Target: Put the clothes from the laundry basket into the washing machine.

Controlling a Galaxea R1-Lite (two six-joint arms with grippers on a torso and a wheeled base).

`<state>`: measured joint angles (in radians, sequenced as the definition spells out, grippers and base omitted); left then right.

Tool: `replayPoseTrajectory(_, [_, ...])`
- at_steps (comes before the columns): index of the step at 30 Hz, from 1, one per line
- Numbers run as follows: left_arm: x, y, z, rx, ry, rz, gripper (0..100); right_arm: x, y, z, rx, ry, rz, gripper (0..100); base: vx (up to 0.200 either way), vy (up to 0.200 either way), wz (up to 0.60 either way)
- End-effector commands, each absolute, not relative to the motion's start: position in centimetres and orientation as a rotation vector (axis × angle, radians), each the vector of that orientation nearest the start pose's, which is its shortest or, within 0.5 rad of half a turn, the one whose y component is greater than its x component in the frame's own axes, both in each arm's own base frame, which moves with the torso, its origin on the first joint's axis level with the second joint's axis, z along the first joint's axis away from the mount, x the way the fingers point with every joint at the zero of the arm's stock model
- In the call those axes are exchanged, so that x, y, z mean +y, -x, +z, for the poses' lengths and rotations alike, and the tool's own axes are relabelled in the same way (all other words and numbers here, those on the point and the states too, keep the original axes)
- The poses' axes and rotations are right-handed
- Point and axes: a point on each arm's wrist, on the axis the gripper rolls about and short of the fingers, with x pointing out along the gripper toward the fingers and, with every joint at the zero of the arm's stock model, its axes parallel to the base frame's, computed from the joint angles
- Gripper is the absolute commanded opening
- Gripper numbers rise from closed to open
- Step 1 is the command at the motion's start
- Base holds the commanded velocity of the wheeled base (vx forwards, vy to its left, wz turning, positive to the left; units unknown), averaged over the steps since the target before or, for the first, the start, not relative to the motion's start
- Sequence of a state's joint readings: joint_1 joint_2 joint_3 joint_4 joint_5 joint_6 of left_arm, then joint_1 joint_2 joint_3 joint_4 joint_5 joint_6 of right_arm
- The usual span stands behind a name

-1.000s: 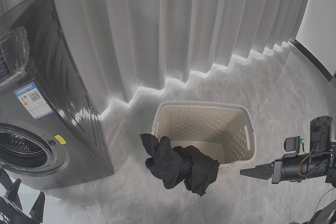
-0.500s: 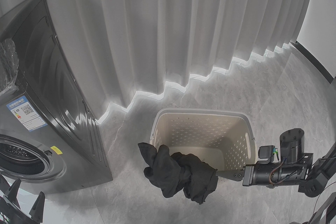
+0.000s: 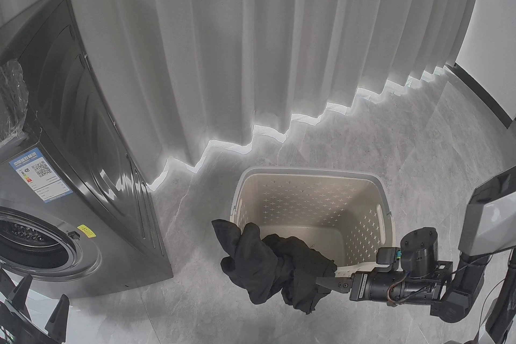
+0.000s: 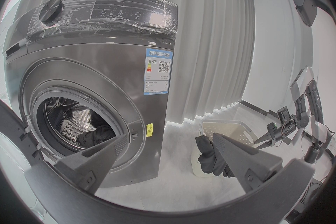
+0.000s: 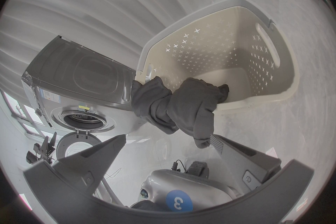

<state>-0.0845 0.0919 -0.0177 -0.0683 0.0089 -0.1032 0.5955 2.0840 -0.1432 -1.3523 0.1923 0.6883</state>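
From the head view, the cream laundry basket [image 3: 312, 171] stands on the grey floor [image 3: 430, 135] in front of a white curtain [image 3: 269, 38]. A dark garment [image 3: 271, 264] is draped over its near left rim, most of it hanging down the outside. The right gripper [image 3: 325, 284] comes in slanting down from the right. Its tip is at the garment's right-hand edge, just below the basket's near rim, and this view does not settle whether it touches. The washing machine [image 3: 80, 146] stands well apart on the left with its round opening uncovered. The left gripper [image 3: 44, 290] sits low in front of it, fingers spread and holding nothing.

In the left wrist view, the left gripper [image 4: 168, 136] is wide open and empty, pointing at the washing machine [image 4: 105, 60]. A dark bundle [image 4: 96, 135] lies inside the drum. Farther off, the dark garment [image 4: 210, 158] hangs on the laundry basket [image 4: 231, 127], and the right gripper [image 4: 260, 140] is beside that basket.

In the right wrist view, the right gripper [image 5: 167, 137] has its jaws apart and grips nothing. The dark garment [image 5: 178, 105] lies just beyond the fingertips, slung over the rim of the laundry basket [image 5: 224, 11]. Its lowest hanging end comes down right beside one fingertip. The washing machine [image 5: 80, 77] shows behind, with its door swung open.
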Motion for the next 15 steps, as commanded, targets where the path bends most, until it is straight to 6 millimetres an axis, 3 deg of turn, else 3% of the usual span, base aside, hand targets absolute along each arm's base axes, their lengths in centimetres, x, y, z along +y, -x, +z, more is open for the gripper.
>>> replayPoseTrajectory(1, [0.1,1.5,8.4,0.028,0.103,-0.074,100,13.7,-19.4,-1.8,0.887,-0.501,0.489,100,0.0,0.0,0.0])
replayPoseTrajectory(4, [0.1,1.5,8.4,0.028,0.105,-0.074,100,13.8,-19.6,-3.2,0.903,-0.504,0.466,100,0.0,0.0,0.0])
replayPoseTrajectory(15, [0.1,1.5,8.4,0.028,0.105,-0.074,100,14.4,-21.0,-3.6,0.857,-0.518,0.439,100,0.0,0.0,0.0])
